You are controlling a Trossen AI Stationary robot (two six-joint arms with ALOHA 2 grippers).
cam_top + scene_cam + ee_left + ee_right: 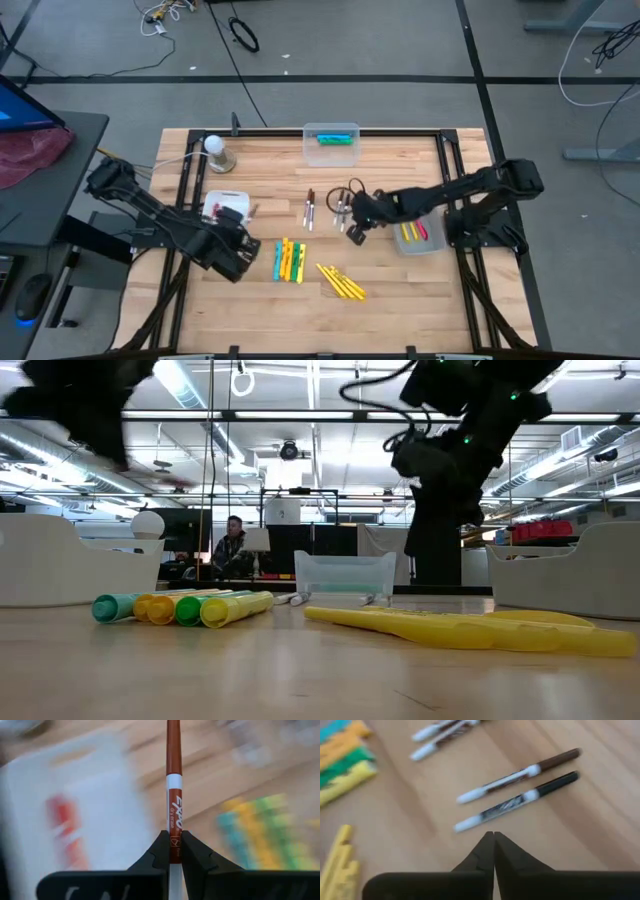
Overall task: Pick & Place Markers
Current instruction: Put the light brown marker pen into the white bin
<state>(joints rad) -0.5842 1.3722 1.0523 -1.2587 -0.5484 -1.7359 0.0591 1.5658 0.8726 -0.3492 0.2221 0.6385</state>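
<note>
A: Gripping a red-capped white marker (pixel 173 795) in the left tool (pixel 172 851), fingers pinched on the barrel, over the desk (pixel 400 290) at about eight o'clock, just beside a white bin (pixel 222 203).

B: And the right tool (pixel 493 840)?

A: Closed on nothing, fingertips pressed together, hanging near the desk's middle, slightly toward three o'clock. Just ahead of the tips: two thin white markers, one brown-capped (pixel 520 775), one black-capped (pixel 520 801), lying side by side on the wood.

B: Rest of the markers?

A: Spread across the desk. Chunky yellow, orange and green ones (pixel 288 260) in a row at about six o'clock from centre. Slim yellow ones (pixel 342 282) fanned out just toward four o'clock from those. Another thin pair (pixel 309 209) close to centre. A blue one and a green one in a clear tray (pixel 331 130) at twelve o'clock. Yellow and red ones (pixel 413 232) in a white bin (pixel 420 245) at three o'clock.
</note>
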